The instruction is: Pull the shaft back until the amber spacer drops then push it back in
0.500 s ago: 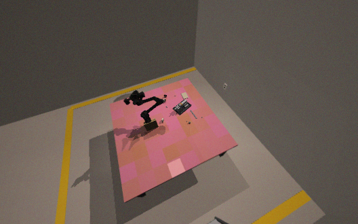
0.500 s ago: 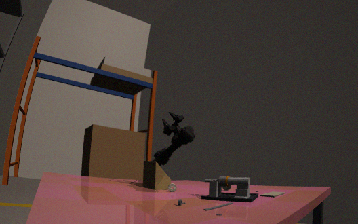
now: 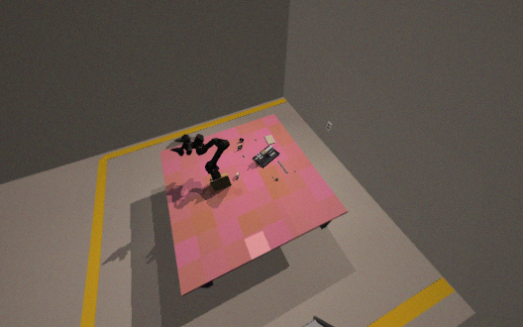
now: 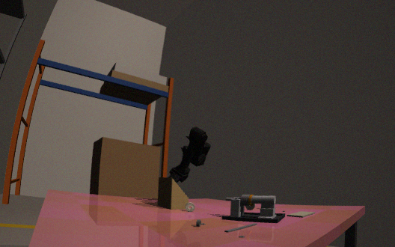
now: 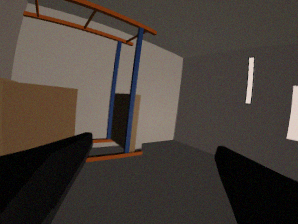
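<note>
The fixture has a dark base (image 3: 271,162) (image 4: 230,218), a slim grey post (image 4: 236,208) and a larger grey housing block (image 4: 267,210). A grey shaft (image 4: 230,198) sticks out past the slim post. The amber spacer (image 4: 249,200) sits as a ring in the grey row between post and block, above the base. The other spacers are too small to tell apart. A round grey thing (image 4: 250,206) shows below the amber ring. My gripper (image 5: 154,147) (image 3: 179,144) is open and empty, raised at the far left, well away from the fixture and pointing away from it.
A pale flat plate (image 3: 269,140) (image 4: 301,214) lies beyond the fixture. A thin rod (image 3: 282,167) (image 4: 241,227) and a small dark part (image 3: 275,178) (image 4: 198,223) lie on its near side. A pale disc (image 3: 238,175) (image 4: 190,204) stands near the wedge-shaped arm mount (image 3: 220,182) (image 4: 165,192).
</note>
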{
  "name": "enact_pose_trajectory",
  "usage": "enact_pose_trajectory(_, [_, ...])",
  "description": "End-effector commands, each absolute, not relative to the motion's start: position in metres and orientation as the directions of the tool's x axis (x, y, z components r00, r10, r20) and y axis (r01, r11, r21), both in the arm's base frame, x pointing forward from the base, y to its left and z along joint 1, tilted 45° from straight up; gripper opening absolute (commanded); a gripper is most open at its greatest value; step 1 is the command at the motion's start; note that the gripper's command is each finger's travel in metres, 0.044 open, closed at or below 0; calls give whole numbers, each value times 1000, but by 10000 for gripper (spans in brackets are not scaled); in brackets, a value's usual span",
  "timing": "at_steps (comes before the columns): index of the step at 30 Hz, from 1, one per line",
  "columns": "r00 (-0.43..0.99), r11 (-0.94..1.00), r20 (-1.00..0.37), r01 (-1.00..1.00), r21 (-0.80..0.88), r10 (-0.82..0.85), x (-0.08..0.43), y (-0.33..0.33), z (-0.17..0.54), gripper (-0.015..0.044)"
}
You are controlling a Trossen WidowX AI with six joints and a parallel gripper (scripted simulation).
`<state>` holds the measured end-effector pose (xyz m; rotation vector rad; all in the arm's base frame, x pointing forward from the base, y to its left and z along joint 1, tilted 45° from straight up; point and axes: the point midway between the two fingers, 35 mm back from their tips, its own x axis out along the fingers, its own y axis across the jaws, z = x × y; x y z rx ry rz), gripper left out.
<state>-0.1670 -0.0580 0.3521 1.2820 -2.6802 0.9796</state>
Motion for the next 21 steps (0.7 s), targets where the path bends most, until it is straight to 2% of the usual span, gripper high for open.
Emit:
enact_pose_trajectory(1, [-779, 563, 280, -607, -562, -560, -189, -17, 351, 440])
enact_pose_trajectory(6, [-907, 688, 277, -421, -590, -317, -204, 53, 340, 440])
enact_pose_trajectory(11, [-960, 744, 278, -206, -636, -28, -195, 128, 329, 440])
enact_pose_trajectory(16, [-936, 739, 260, 1, -673, 238, -166, 193, 314, 440])
enact_pose_trajectory(21, [-848, 682, 213, 215, -699, 486, -116, 251, 291, 440])
